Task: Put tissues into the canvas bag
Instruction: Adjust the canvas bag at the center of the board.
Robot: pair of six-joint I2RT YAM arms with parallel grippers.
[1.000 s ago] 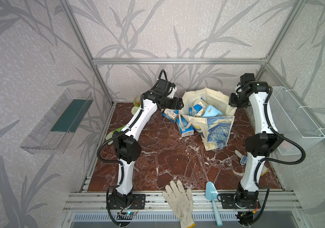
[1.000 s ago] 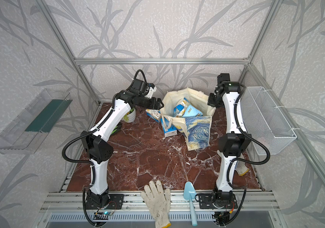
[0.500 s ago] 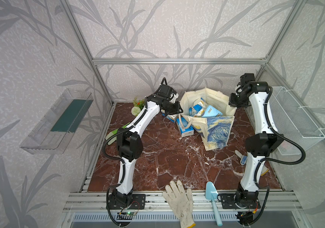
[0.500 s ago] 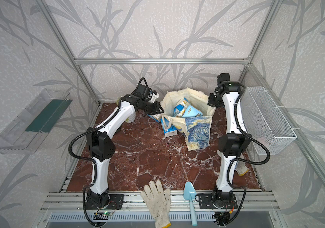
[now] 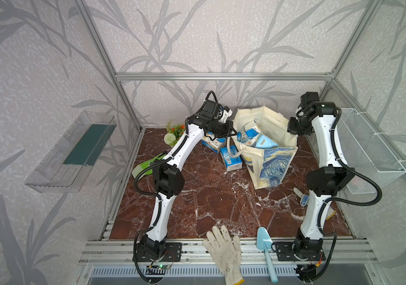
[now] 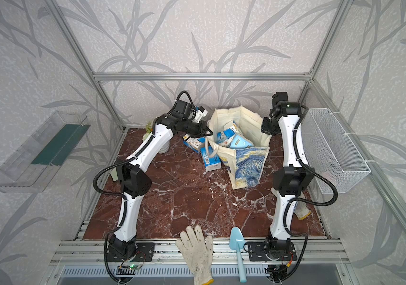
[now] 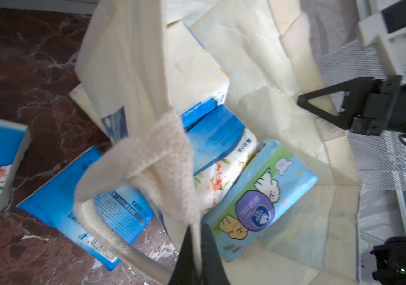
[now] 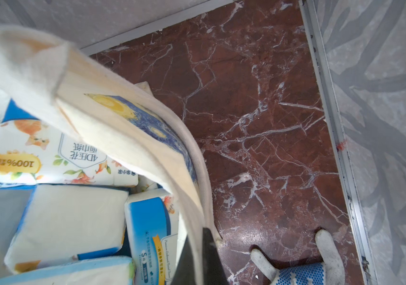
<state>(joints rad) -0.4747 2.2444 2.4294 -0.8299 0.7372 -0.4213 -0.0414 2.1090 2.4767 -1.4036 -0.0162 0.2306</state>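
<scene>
So left gripper [image 7: 197, 228] is clamped on the bag [image 5: 268, 162] rim by a handle [image 7: 147, 153], right gripper [image 8: 198, 233] clamped on the opposite rim. Some tissues [image 5: 258, 142] inside, 2 packs [image 5: 231, 159] beside it on the table [image 5: 209, 197].

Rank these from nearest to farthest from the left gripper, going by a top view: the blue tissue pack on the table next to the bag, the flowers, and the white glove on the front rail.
1. Blue tissue pack, on the table just in front of the left gripper, beside the canvas bag.
2. Flowers, in the back left corner.
3. Glove, across the front rail.
</scene>
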